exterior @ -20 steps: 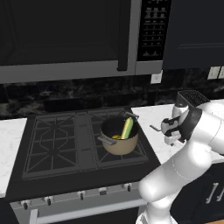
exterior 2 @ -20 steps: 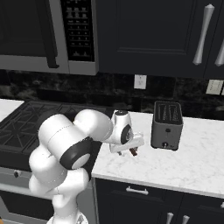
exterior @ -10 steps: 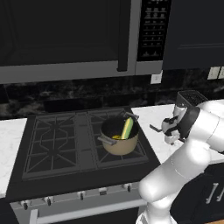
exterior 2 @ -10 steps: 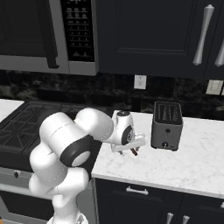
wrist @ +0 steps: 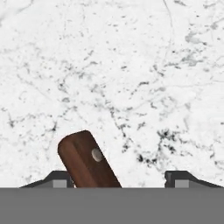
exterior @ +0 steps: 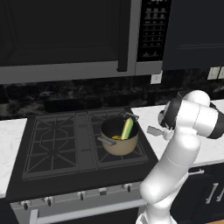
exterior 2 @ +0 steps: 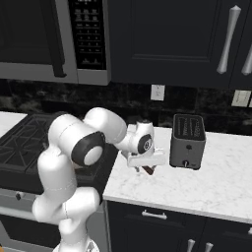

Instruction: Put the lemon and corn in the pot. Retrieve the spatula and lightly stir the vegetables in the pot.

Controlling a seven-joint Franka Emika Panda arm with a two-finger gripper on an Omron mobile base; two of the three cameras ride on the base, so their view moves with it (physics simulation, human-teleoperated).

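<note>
I am reaching my gripper (exterior 2: 146,169) down low over the white marble counter (exterior 2: 206,177), just right of the stove (exterior: 65,144). In my hand view, my two dark fingertips (wrist: 59,178) are standing apart, one on each side. The brown wooden spatula handle (wrist: 86,160) is lying on the counter between them, closer to the left tip. It has a rounded end and a small grey dot on it. My jaws are still wide and I am not squeezing the handle. I cannot tell if the left tip is touching it.

From the right base view, a bit of the brown handle is peeking out under my gripper. The dark grey toaster (exterior 2: 187,141) is standing on the counter just beside my hand.

The pot (exterior: 119,136) is sitting on the stove, on the right burner, near the counter's edge. The corn (exterior: 127,128) is leaning inside it, with its top end resting against the pot's far rim. The lemon (exterior: 116,137) is lying low in the pot, next to the corn. A microwave (exterior: 78,39) is hanging above the stove.
</note>
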